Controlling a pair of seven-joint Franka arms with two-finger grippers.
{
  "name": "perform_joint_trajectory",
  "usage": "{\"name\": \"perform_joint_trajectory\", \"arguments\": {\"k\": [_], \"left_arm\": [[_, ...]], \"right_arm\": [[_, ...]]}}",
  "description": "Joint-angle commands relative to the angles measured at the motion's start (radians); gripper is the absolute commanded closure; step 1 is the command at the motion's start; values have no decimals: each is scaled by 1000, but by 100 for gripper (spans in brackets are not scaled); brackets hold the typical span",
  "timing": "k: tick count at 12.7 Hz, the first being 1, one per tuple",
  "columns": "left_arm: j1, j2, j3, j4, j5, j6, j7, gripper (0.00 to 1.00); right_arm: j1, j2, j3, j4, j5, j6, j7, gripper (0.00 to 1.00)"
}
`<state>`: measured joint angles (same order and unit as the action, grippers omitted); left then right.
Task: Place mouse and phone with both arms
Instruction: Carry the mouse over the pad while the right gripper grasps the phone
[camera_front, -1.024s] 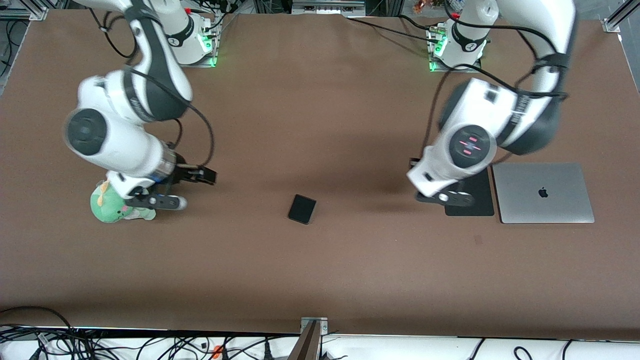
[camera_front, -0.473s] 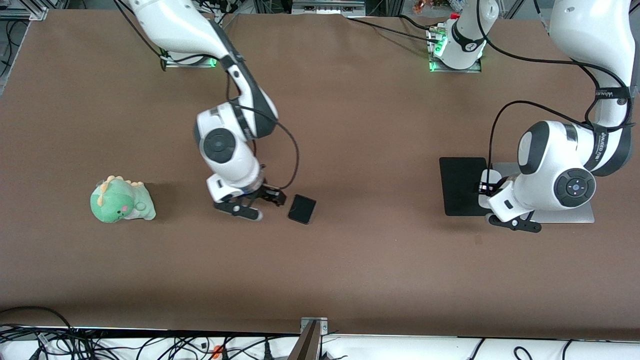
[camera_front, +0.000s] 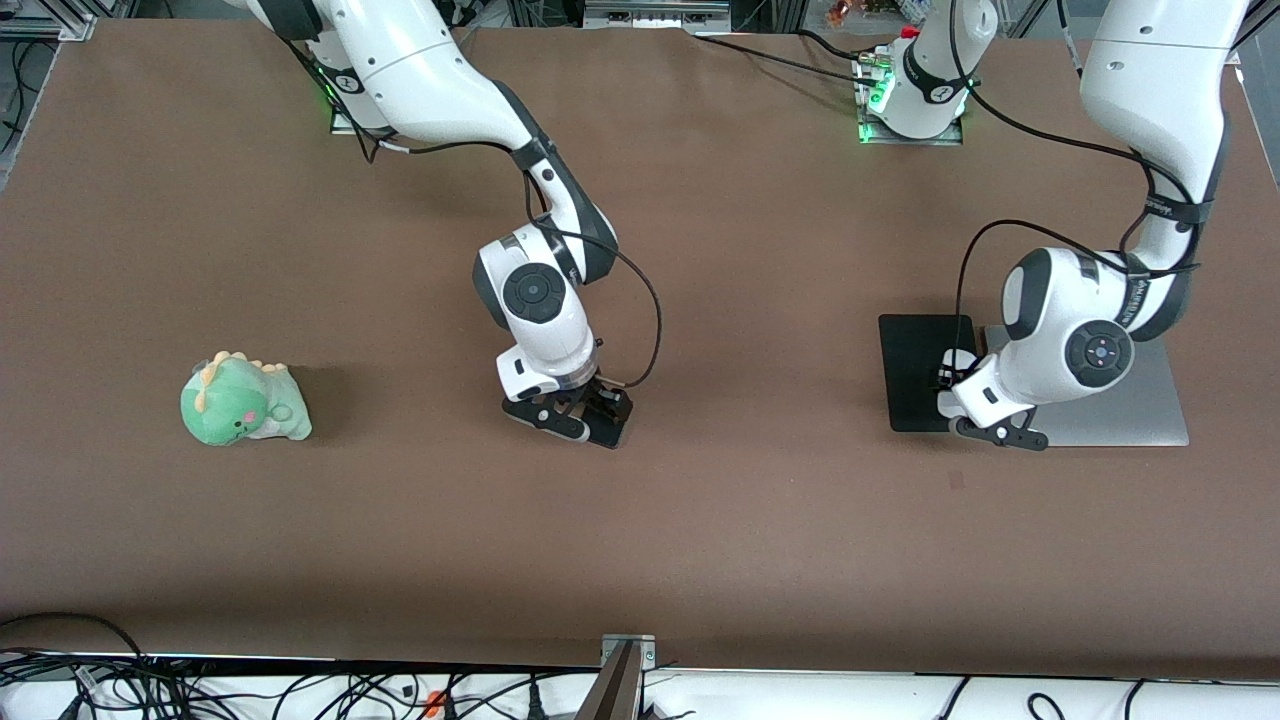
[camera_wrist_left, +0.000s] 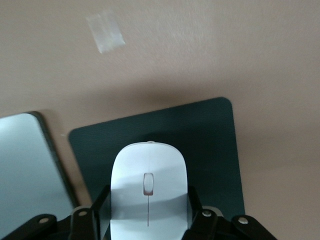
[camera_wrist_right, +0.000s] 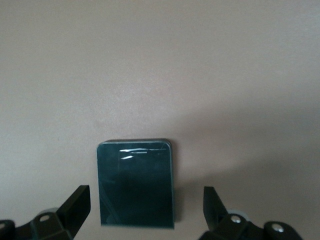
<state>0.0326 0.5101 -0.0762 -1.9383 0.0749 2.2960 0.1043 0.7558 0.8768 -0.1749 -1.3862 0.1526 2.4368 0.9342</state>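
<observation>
The mouse (camera_wrist_left: 148, 192) is held in the left pincer (camera_wrist_left: 148, 220) over the mat (camera_front: 912, 372). The right pincer (camera_wrist_right: 147, 206) is spread wide over the phone (camera_wrist_right: 136, 182) on the bench (camera_front: 700, 520); lowering and closing appear due next.

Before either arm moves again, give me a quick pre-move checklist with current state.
1. Right gripper open: ok, fingers spread wide in its wrist view.
2. Right gripper over the phone: ok, phone lies between the fingers.
3. Phone flat on the table: ok, not lifted yet.
4. Left gripper holding the mouse: ok, fingers sit against both sides of the mouse.
5. Mouse over the black mat: ok, mat shows under it, beside the laptop.
6. Mouse resting on the mat or held above it: cannot tell.
</observation>
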Motion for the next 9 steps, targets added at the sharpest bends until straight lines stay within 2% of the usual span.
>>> {"name": "perform_joint_trajectory", "arguments": {"k": [1, 3, 4, 5, 6, 8, 9], "left_arm": [[20, -13, -10, -94, 5, 123, 17, 72], [23, 2, -10, -114, 6, 172, 17, 71], [23, 1, -10, -114, 6, 172, 17, 61], [23, 1, -10, -114, 6, 171, 15, 10], [23, -1, -10, -111, 6, 165, 12, 0], [23, -27, -10, -102, 6, 139, 14, 0], [23, -62, -11, -99, 6, 97, 12, 0]], "right_arm": [[20, 57, -14, 56, -31, 30, 32, 0], [34, 73, -15, 56, -41, 33, 40, 0], [37, 79, -15, 56, -45, 39, 49, 0], [40, 83, -14, 56, -45, 42, 49, 0], [43, 91, -15, 56, -45, 42, 51, 0], [50, 99, -14, 55, -51, 57, 52, 1], [50, 100, -14, 53, -53, 59, 52, 5]]}}
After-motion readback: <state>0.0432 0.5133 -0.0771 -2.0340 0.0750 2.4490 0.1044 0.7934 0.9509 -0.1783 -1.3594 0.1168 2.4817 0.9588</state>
